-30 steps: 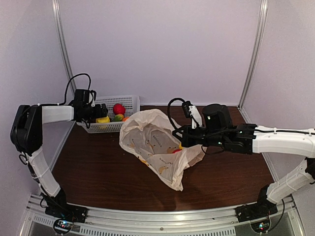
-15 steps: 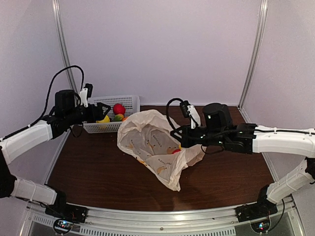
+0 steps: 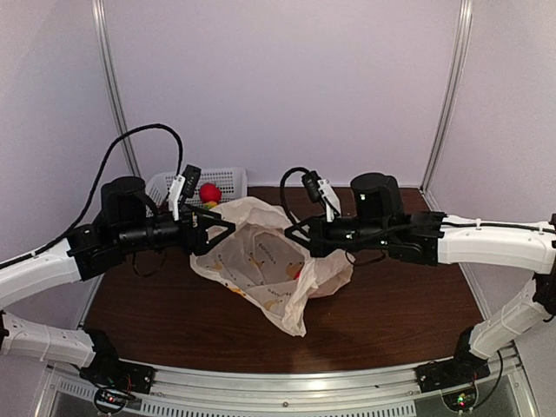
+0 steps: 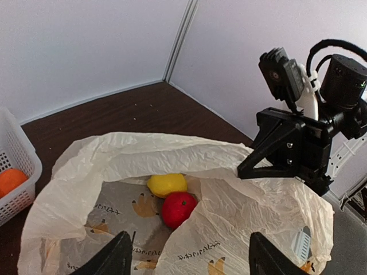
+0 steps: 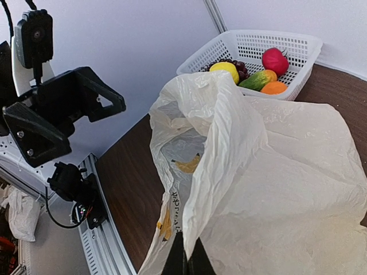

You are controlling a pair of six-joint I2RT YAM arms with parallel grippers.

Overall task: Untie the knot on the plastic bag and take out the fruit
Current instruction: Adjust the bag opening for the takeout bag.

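The right claw [image 5: 184, 258] is shut narrowly on a fold of the bag's rim, and the film is held lifted off the bench [image 3: 391, 304]. This is judged to be done so that the mouth stands open for the other arm. The left claw [image 4: 189, 252] is spread wide and empty, and is set just before that mouth with a finger to either side of the opening, apparently lined up for a reach inside.

The bag [image 3: 261, 261] lies mid-bench between the two arms. No knot is seen, and the neck appears undone. Its long axis runs from the mouth at the far left to a limp tail toward the near right. The mouth is turned toward the left claw and tilted somewhat upward.

Inside, a yellow fruit [image 4: 166, 184] and a red fruit [image 4: 179, 207] are seen touching each other on the bag's lower wall. A white basket [image 5: 287, 43] just beyond the bag already holds other produce.
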